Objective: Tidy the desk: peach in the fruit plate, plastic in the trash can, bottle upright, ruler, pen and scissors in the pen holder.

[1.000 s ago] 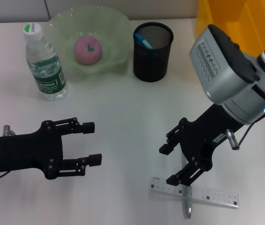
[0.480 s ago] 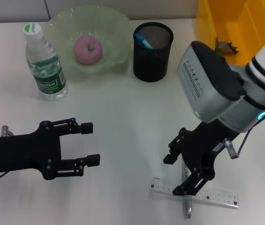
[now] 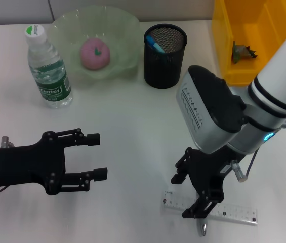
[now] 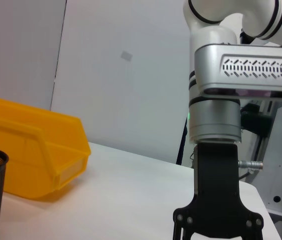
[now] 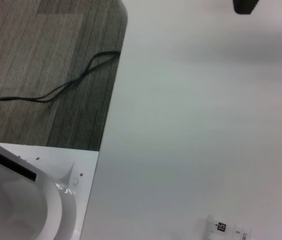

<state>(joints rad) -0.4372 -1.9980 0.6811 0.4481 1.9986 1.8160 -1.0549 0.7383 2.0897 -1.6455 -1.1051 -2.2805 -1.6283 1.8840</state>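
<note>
Right gripper over the ruler, going for the pickup

Nearest the robot, the clear ruler (image 3: 211, 208) lies flat on the desk (image 3: 132, 121) at the near right, with what looks like a pen's metal tip (image 3: 203, 230) poking out beneath it. The right gripper (image 3: 186, 196) hangs just above the ruler's left end, jaws spread wide, holding nothing. I'd guess the ruler is light, stiff and slick, so pinching across its thin edges is the way. The left gripper (image 3: 96, 156) sits parked at the near left, open and empty too. Farther back: bottle (image 3: 46, 68) upright, peach (image 3: 95, 53) in the plate (image 3: 125, 55), pen (image 3: 155, 44) in the holder (image 3: 165, 63), yellow bin (image 3: 234, 61) far right.
</note>
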